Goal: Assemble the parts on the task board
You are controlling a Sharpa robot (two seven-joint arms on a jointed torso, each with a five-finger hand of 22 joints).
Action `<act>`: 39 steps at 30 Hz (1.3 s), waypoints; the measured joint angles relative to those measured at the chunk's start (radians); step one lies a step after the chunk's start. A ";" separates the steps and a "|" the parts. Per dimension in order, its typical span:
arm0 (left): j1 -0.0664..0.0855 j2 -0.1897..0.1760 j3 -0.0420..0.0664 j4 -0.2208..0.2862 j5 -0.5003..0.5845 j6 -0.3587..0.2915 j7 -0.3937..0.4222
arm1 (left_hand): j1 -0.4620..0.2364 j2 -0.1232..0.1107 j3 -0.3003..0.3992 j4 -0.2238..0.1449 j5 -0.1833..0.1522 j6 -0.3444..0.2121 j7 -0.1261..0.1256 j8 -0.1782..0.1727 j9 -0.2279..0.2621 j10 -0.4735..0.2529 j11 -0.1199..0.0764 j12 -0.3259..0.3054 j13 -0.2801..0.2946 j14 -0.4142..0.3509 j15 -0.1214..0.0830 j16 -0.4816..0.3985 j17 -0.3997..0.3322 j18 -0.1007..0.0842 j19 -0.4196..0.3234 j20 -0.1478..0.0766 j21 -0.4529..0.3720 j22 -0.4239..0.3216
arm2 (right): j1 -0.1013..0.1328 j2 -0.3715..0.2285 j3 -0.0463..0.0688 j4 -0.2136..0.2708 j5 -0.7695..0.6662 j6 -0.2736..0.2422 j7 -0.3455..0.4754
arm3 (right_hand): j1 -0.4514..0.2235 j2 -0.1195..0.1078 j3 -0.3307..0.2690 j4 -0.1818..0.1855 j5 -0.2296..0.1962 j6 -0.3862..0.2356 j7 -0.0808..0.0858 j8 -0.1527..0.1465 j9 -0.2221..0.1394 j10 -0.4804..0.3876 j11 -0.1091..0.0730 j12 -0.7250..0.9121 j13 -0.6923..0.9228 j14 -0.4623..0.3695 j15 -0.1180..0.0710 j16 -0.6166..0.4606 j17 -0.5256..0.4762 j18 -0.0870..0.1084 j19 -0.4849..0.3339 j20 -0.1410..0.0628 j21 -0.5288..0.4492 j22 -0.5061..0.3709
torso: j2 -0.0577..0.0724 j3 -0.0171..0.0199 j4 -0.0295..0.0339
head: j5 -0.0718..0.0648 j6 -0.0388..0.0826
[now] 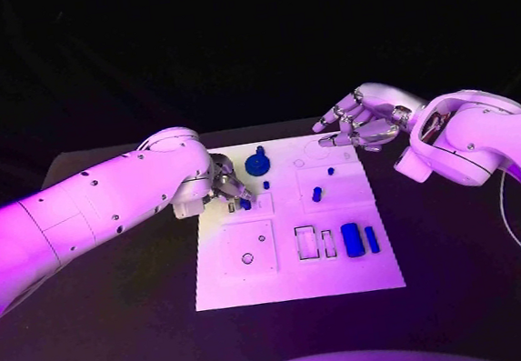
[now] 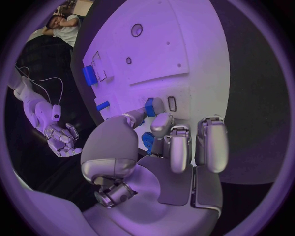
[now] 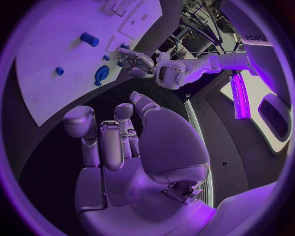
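Note:
The white task board (image 1: pixel 243 284) lies in the middle of the table. My left hand (image 1: pixel 225 188) hangs over its far left part and pinches a small blue part (image 2: pixel 149 106) between thumb and a finger, close above the board (image 2: pixel 184 44). The same blue part (image 1: pixel 246 204) peeks out below the fingers. A round blue part (image 1: pixel 258 163) sits just beside that hand. My right hand (image 1: pixel 360 121) hovers at the board's far right corner, fingers loosely bent and apart, holding nothing; the right hand (image 3: pixel 117 132) is empty in its wrist view too.
On the board lie a small blue peg (image 1: pixel 331 171), a short blue part (image 1: pixel 317 194), a thick blue block (image 1: pixel 352 239) and a slim blue bar (image 1: pixel 371 238). Outlined slots (image 1: pixel 307 242) and a small hole (image 1: pixel 247 258) mark its near half. Black table (image 1: pixel 117 285) surrounds it.

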 measured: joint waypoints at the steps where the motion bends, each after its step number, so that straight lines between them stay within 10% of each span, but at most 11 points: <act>1: 0.000 0.000 0.000 -0.001 0.000 0.000 0.000 | 0.000 0.000 -0.009 0.004 0.000 0.002 0.002 -0.003 0.000 0.000 0.000 0.000 0.000 0.000 0.000 0.000 0.000 0.000 0.000 0.000 0.000 0.000 | 0.000 0.000 0.000 0.000 0.000 0.000 0.000 | 0.000 0.000 0.000 0.000 0.000 0.000 0.000 0.000 0.000 0.000 0.000 0.000 -0.001 0.000 0.000 0.000 -0.001 0.000 0.000 0.000 0.000 -0.001 | 0.000 0.0000 0.0000 | 0.000 0.000; 39: -0.010 -0.021 0.002 0.042 0.007 -0.035 -0.001 | -0.013 -0.005 -0.180 0.059 0.000 0.025 -0.011 -0.014 0.006 0.018 -0.011 0.006 -0.002 0.000 -0.007 0.000 0.000 0.000 0.000 -0.007 0.012 0.000 | -0.004 0.002 0.000 -0.008 -0.002 0.008 0.001 | 0.000 0.000 0.000 0.000 0.000 0.000 0.000 0.000 0.000 0.001 0.001 -0.004 -0.001 0.000 0.000 -0.004 -0.004 0.000 0.000 0.000 -0.006 -0.006 | 0.000 -0.0002 0.0005 | -0.001 -0.005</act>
